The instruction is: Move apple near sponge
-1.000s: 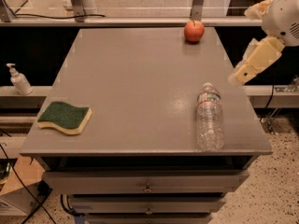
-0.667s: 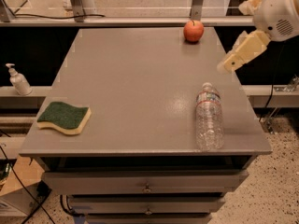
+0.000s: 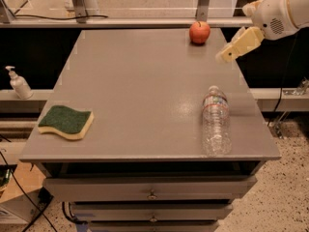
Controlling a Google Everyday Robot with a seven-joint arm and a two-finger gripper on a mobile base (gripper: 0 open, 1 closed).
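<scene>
The red-orange apple (image 3: 199,32) sits at the far right of the grey table top (image 3: 140,81), near its back edge. The sponge (image 3: 66,122), green on top with a pale yellow base, lies flat at the front left corner. My gripper (image 3: 229,53) hangs above the table's right edge, to the right of the apple and a little nearer the front, apart from it. Its pale yellow fingers (image 3: 241,43) point down and left toward the table. It holds nothing that I can see.
A clear plastic water bottle (image 3: 216,121) lies on its side at the front right of the table. A soap dispenser (image 3: 18,83) stands on a ledge to the left. Drawers (image 3: 152,192) are below the table front. A rail runs behind the table.
My gripper has moved back and to the left, from beside the table's right edge toward the apple. The apple, sponge and bottle have not moved.
</scene>
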